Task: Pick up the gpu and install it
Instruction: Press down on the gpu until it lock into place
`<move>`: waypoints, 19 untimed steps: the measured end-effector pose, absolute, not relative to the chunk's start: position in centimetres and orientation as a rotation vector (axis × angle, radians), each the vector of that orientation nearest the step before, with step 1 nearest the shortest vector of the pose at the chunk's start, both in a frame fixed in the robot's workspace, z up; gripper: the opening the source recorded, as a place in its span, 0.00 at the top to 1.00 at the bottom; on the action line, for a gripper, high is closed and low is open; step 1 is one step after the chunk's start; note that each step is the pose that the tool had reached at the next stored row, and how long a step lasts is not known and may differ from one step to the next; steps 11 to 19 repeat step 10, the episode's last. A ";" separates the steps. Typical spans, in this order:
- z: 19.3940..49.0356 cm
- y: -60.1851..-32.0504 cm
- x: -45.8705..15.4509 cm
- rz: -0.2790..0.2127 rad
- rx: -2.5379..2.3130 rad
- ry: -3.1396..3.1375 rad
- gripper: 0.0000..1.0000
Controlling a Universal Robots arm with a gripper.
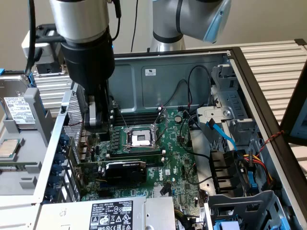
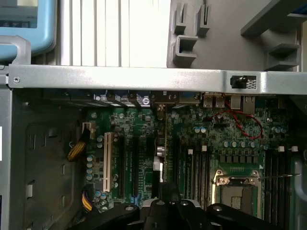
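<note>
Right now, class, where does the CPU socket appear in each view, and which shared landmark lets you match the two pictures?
Exterior view: the CPU socket sits near the picture's centre, open, just above the black gpu.
Wrist view: the CPU socket lies between two banks of memory slots, away from the white expansion slot.
Shared landmark: the green motherboard that carries the socket.

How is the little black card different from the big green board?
The card is small and has a black cover; the board is much bigger and bare green. The card stands up on its edge; the board lies flat. Both sit inside the open computer case.
</note>
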State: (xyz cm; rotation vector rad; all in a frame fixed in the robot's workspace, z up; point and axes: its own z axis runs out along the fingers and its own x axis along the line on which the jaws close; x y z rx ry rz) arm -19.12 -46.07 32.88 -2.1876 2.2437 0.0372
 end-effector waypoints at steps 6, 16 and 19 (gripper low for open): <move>33.0 -46.1 -18.6 0.040 -2.189 2.245 0.89; 33.0 -46.1 -18.6 0.040 -2.189 2.245 0.89; 33.0 -46.1 -18.6 0.040 -2.189 2.245 0.89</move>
